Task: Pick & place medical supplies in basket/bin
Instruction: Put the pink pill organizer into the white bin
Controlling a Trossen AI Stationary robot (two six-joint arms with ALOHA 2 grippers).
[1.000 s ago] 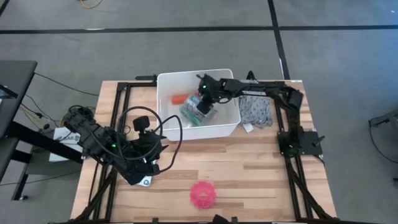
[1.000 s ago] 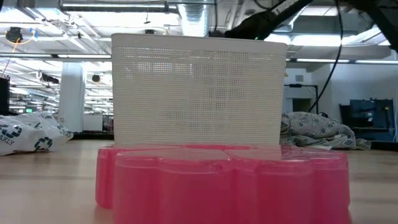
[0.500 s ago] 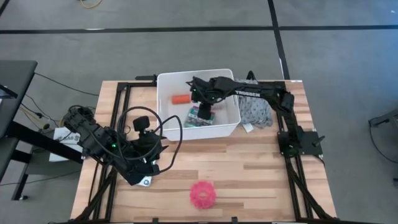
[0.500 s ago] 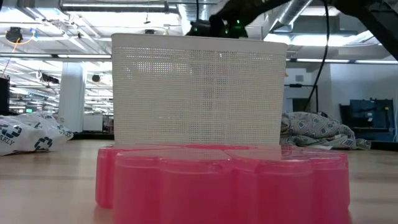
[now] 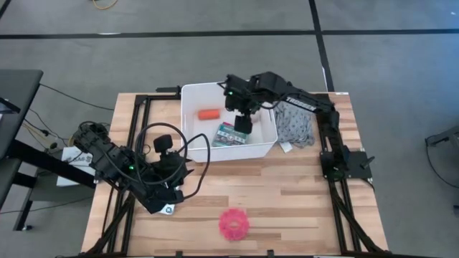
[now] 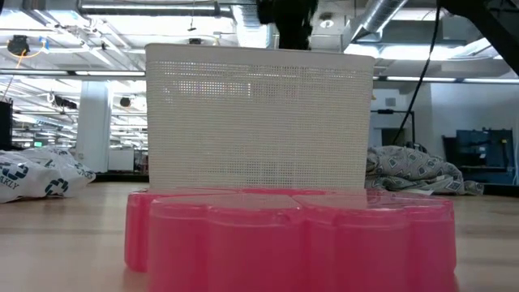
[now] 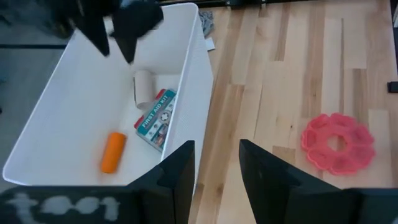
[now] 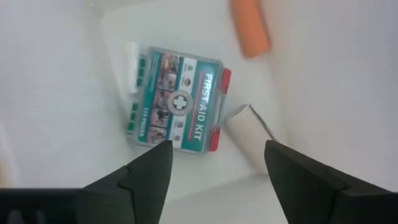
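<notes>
first aid kit (image 8: 177, 103), orange cylinder (image 8: 250, 28), beige roll (image 8: 250, 133)

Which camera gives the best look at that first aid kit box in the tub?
The right wrist view: the first aid kit is near its middle, label readable. The left wrist view shows it smaller in the white tub; the high view shows it tiny; in the low view the tub's wall hides it.

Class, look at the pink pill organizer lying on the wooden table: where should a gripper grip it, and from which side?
Judging by its pose, come straight down from above. The pink pill organizer lies flat on the table, hole up, with free space around it. One finger in the centre hole, one outside, pinching the scalloped wall, would likely hold best.
</notes>
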